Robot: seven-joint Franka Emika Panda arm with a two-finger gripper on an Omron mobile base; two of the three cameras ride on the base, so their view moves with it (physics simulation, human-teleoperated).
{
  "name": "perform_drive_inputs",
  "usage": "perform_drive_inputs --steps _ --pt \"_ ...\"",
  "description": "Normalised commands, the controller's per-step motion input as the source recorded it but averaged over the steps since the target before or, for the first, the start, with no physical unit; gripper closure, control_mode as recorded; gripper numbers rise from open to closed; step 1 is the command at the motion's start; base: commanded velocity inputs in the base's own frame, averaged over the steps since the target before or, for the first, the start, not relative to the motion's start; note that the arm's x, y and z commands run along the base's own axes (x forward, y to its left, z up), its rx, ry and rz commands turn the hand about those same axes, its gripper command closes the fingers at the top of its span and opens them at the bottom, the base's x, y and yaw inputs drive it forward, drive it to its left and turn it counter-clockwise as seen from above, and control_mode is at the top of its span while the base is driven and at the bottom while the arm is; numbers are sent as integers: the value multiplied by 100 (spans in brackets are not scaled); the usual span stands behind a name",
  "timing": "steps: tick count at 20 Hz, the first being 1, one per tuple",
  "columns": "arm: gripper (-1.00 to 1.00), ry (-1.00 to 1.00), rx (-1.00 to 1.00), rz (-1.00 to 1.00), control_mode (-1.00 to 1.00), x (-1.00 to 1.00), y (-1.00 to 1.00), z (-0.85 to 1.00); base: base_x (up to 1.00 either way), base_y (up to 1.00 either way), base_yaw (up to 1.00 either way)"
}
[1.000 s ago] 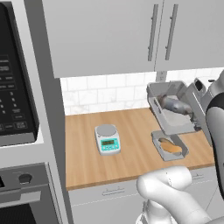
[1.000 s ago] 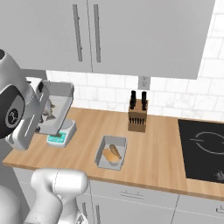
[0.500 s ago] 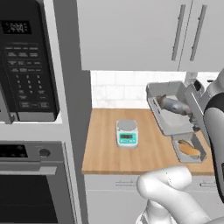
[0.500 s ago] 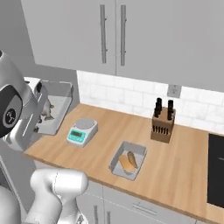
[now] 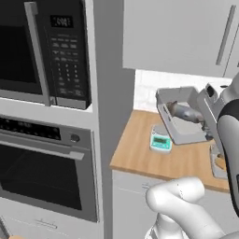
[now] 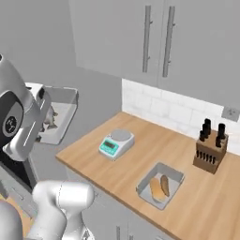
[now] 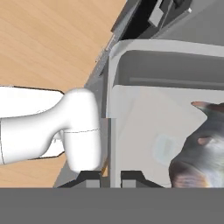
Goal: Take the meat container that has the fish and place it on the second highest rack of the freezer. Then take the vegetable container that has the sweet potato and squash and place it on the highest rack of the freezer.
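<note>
My gripper [image 7: 109,178] is shut on the near rim of the meat container [image 7: 153,118], a shallow grey tray held tilted in the air. The grey-silver fish [image 7: 202,157] lies inside it. In the left base view the meat container [image 5: 179,122] with the fish [image 5: 185,112] hangs over the counter's left end, beside the gripper [image 5: 208,97]. The right base view shows the meat container [image 6: 60,115] off the counter's left edge. The vegetable container [image 6: 161,184] with the orange sweet potato and squash [image 6: 159,187] rests on the wooden counter; the arm partly hides the vegetable container [image 5: 217,164]. The freezer is out of view.
A kitchen scale [image 5: 161,141] [image 6: 116,142] stands on the counter [image 6: 140,154] under the held tray. A knife block [image 6: 210,151] stands at the back right. A tall column with a microwave [image 5: 46,51] and an oven [image 5: 42,172] flanks the counter's left end. Wall cabinets [image 6: 154,42] hang above.
The whole picture has shifted: the base has driven left, so counter, scale and vegetable container slid right and the microwave and oven now fill more of the left base view. The held tray stays in the gripper.
</note>
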Motion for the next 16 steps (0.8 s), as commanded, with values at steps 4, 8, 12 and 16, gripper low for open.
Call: perform_drive_inputs --steps 4,8,12,16 --pt "100 0 0 0 100 0 0 0 0 18 58" --pt "100 0 0 0 100 0 0 0 0 11 60" --pt "100 0 0 0 100 0 0 0 -1 2 61" --pt "100 0 0 0 100 0 0 0 0 4 61"
